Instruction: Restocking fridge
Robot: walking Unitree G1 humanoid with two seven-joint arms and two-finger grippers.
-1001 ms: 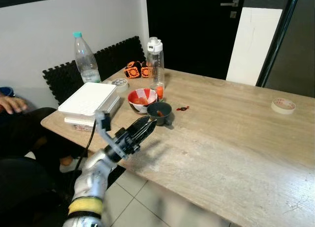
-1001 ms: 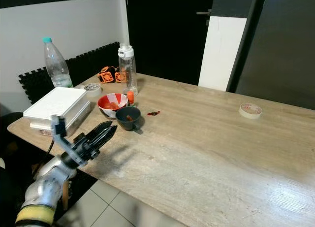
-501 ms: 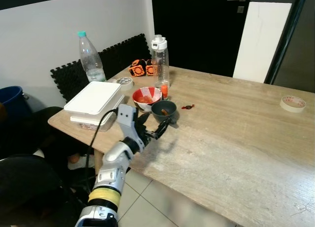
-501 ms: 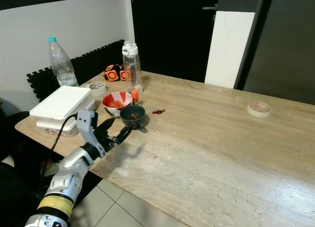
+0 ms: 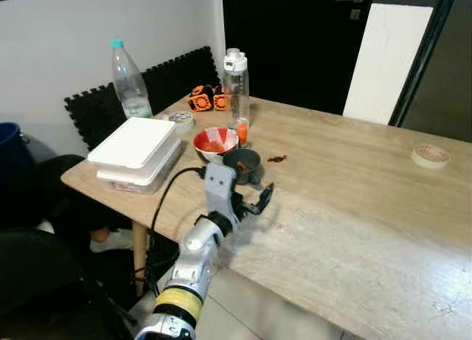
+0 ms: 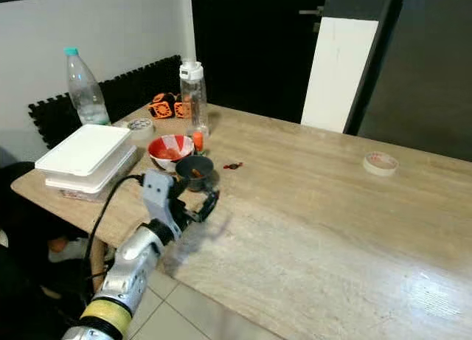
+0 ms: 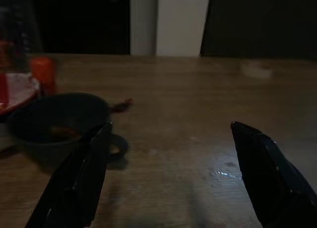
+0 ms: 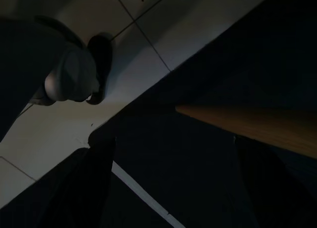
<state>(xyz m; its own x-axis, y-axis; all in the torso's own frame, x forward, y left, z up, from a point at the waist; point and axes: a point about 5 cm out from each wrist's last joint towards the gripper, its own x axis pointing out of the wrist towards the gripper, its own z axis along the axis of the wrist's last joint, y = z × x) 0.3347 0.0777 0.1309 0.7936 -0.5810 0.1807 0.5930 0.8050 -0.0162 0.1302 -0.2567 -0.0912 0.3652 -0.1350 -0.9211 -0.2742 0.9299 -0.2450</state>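
Two fingers of my left gripper (image 5: 259,200) stand wide apart just short of the dark cup (image 5: 241,164), empty. The cup sits on the table (image 5: 354,200) beside the red bowl (image 5: 214,143). I judge this a move to the right, away from the cup. My right gripper (image 8: 173,188) hangs idle below the table edge, fingers spread.

We find no legible text, brand, number or sign in any view. The clear plastic bottle with the teal cap (image 5: 129,82), near the desk's far left corner, carries a pale label band, too small to read. The tall clear flask with the white lid (image 5: 235,93) and the white flat rectangular box (image 5: 133,144) show no readable marking. The left wrist view is too dark to resolve any lettering.
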